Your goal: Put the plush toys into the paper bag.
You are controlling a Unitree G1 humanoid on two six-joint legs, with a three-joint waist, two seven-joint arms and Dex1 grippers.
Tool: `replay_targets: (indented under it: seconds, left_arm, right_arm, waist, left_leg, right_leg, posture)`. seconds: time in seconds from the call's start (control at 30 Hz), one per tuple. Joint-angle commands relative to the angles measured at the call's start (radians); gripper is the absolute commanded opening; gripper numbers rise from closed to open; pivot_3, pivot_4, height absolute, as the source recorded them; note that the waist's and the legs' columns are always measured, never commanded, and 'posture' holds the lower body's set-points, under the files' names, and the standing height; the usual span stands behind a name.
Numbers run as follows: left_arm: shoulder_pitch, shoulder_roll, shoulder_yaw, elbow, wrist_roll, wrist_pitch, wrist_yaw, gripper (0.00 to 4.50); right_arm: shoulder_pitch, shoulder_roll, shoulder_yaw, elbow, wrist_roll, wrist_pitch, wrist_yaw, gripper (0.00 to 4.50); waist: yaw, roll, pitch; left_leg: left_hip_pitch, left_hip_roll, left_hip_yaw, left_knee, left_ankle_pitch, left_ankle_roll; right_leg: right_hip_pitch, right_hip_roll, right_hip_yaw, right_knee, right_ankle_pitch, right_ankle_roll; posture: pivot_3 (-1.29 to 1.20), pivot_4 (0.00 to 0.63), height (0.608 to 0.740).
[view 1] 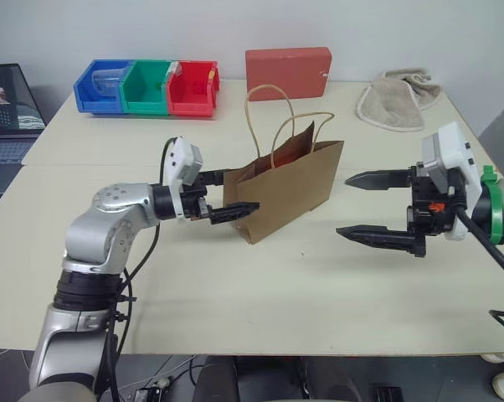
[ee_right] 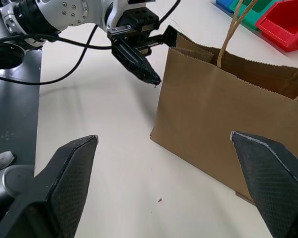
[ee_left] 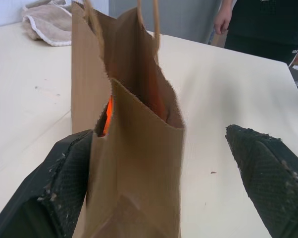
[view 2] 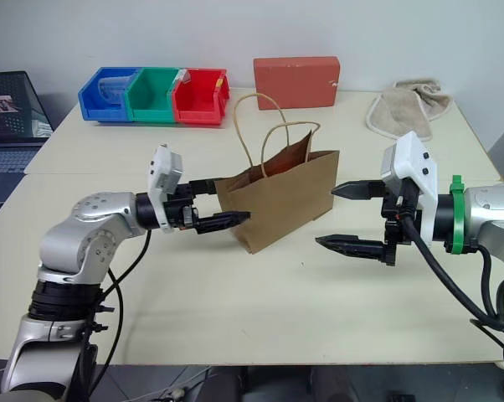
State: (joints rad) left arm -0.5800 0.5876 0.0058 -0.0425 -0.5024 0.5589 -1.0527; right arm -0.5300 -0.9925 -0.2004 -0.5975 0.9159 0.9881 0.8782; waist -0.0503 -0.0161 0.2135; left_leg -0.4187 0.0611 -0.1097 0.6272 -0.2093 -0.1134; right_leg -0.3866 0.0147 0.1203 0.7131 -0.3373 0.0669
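The brown paper bag [view 1: 285,188] stands upright in the middle of the table, its handles up. My left gripper [view 1: 238,193] is open and straddles the bag's left end. One finger [ee_left: 65,183] touches the bag's side and the other stands apart from it. An orange patch [ee_left: 109,116], part of a plush toy, shows through the gap at the bag's [ee_left: 134,163] mouth. The rest of the plush toys is hidden. My right gripper [view 1: 344,205] hangs open just right of the bag, holding nothing, and it faces the bag's broad side [ee_right: 213,94].
A red box [view 1: 288,73] stands at the table's back edge and a beige towel [view 1: 398,99] lies at the back right. Blue, green and red bins [view 1: 147,86] sit at the back left. A laptop [view 1: 5,113] is off to the left. A person's hand [ee_left: 222,20] shows beyond the table.
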Motion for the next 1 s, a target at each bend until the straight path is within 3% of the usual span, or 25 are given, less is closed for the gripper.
replay_targets:
  seconds: [0.03, 0.17, 0.47, 0.67, 0.8, 1.0]
  left_arm:
    - [0.001, -0.04, -0.004, -0.008, 0.031, -0.055, 0.058, 4.11]
    - [0.002, -0.063, 0.0, 0.016, 0.046, -0.089, 0.068, 3.07]
    - [-0.008, -0.076, -0.002, 0.061, 0.059, -0.134, 0.058, 0.19]
    - [-0.077, -0.064, -0.018, 0.144, 0.047, -0.156, -0.037, 0.06]
    - [-0.152, -0.03, -0.05, 0.196, 0.04, -0.152, -0.177, 0.06]
    - [-0.256, -0.043, -0.12, 0.314, 0.06, -0.177, -0.356, 0.06]
  right_arm:
    - [-0.005, 0.017, 0.011, -0.041, -0.034, -0.068, -0.021, 4.5]
    - [-0.007, 0.03, 0.024, -0.043, -0.049, -0.099, -0.026, 4.5]
    - [0.005, 0.039, 0.035, -0.048, -0.068, -0.143, -0.049, 4.5]
    - [0.077, 0.015, -0.037, -0.066, -0.114, -0.184, -0.069, 4.5]
    - [0.165, -0.056, -0.182, -0.085, -0.037, -0.121, -0.042, 4.5]
    - [0.361, -0.117, -0.442, -0.108, -0.049, -0.075, 0.001, 4.5]
  waist:
    - [0.001, 0.0, 0.0]
    - [0.001, 0.0, 0.0]
    - [0.002, 0.0, 0.0]
    - [0.002, 0.0, 0.0]
    - [0.015, 0.0, 0.0]
    - [0.02, 0.0, 0.0]
  left_leg:
    - [0.0, 0.0, 0.0, 0.0, 0.0, 0.0]
    - [0.0, 0.0, 0.0, 0.0, 0.0, 0.0]
    - [0.0, 0.0, 0.0, 0.0, 0.0, 0.0]
    - [0.0, 0.0, 0.0, 0.0, 0.0, 0.0]
    - [-0.001, -0.001, -0.001, 0.0, 0.0, 0.0]
    - [0.0, -0.001, -0.001, 0.0, 0.0, 0.0]
  right_leg:
    - [0.0, 0.0, 0.0, 0.0, 0.0, 0.0]
    - [0.0, 0.0, 0.0, 0.0, 0.0, 0.0]
    - [0.0, 0.0, 0.0, 0.0, 0.0, 0.0]
    - [0.0, 0.0, 0.0, 0.0, 0.0, 0.0]
    - [0.0, 0.0, -0.001, 0.0, 0.0, 0.0]
    - [0.001, 0.0, -0.001, 0.0, 0.0, 0.0]
  posture:
    - [0.0, 0.15, 0.74]
    - [0.0, 0.15, 0.74]
    - [0.0, 0.15, 0.74]
    - [0.0, 0.15, 0.74]
    - [0.0, 0.15, 0.74]
    - [0.0, 0.15, 0.74]
